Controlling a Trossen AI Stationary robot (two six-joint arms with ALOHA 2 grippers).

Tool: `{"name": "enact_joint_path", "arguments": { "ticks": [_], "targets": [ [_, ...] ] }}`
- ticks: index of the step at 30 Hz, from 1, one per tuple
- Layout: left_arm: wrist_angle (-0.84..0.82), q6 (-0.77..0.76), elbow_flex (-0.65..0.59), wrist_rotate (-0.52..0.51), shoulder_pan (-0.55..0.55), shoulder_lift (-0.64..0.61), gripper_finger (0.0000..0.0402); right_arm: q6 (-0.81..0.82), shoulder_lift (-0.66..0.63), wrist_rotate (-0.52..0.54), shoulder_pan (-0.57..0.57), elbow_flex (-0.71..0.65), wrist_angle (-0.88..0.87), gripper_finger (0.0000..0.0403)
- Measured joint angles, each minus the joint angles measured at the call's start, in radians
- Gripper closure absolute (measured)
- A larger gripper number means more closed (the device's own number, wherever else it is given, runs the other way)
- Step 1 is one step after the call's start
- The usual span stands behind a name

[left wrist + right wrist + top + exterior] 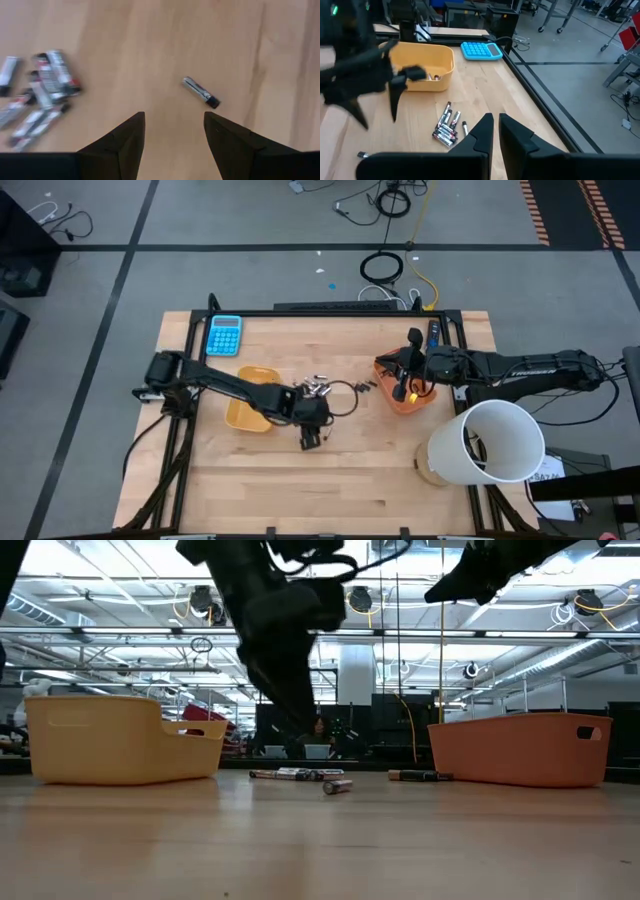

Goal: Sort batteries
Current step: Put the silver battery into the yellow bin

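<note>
a pick is being lined up, by the look of it: the left end effector [174, 137] is being held spread and empty above the light wooden desk [330, 470], near a lone small silvery battery with a dark tip [200, 92], while a loose cluster of small silver-and-dark batteries [318, 387] is lying between the yellow plastic tray [240, 415] and the orange plastic tray [400, 402]. the right end effector [496, 131] is being kept over the orange plastic tray, its fingers nearly closed on nothing. a descent straddling the lone battery is probably being called for next.
</note>
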Motion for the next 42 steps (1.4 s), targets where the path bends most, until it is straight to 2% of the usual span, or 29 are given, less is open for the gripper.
{"name": "enact_joint_path", "arguments": {
  "ticks": [6, 13, 16, 18, 22, 23, 25, 27, 35, 38, 42],
  "targets": [
    [0.174, -0.067, 0.001, -0.006, -0.042, 0.061, 0.019, -0.006, 0.0, 0.0, 0.0, 0.0, 0.0, 0.0383],
    [0.266, -0.093, 0.001, -0.084, -0.055, 0.128, 0.019, -0.017, -0.004, 0.0, 0.0, 0.0, 0.007, 0.0383],
    [0.296, -0.066, 0.001, -0.087, -0.057, 0.141, 0.019, 0.003, 0.003, -0.084, 0.01, 0.0, -0.033, 0.0383],
    [0.302, -0.042, 0.002, -0.113, -0.057, 0.141, 0.019, 0.009, 0.037, -0.122, 0.042, 0.0, -0.053, 0.0383],
    [0.311, 0.05, 0.002, -0.188, -0.065, 0.143, 0.019, 0.006, 0.164, -0.034, 0.098, 0.0, -0.061, 0.0383],
    [0.313, 0.074, 0.002, -0.214, -0.069, 0.143, 0.019, -0.001, 0.196, -0.054, 0.104, 0.0, -0.062, 0.0383],
    [0.312, 0.122, -0.001, -0.261, -0.078, 0.143, 0.019, -0.01, 0.253, -0.193, 0.116, 0.0, -0.058, 0.0383],
    [0.311, 0.152, -0.018, -0.27, -0.087, 0.131, 0.019, -0.01, 0.31, -0.287, 0.136, 0.0, -0.047, 0.0383],
    [0.393, 0.133, -0.191, -0.314, -0.09, 0.01, 0.019, -0.096, 0.526, -0.347, 0.256, 0.0, -0.025, 0.0373],
    [0.442, 0.113, -0.26, -0.325, -0.091, -0.066, 0.019, -0.126, 0.581, -0.39, 0.288, 0.0, 0.017, 0.0347],
    [0.444, 0.086, -0.341, -0.38, -0.096, -0.166, 0.019, -0.144, 0.622, -0.418, 0.333, 0.002, 0.045, 0.0287]
  ]
}}
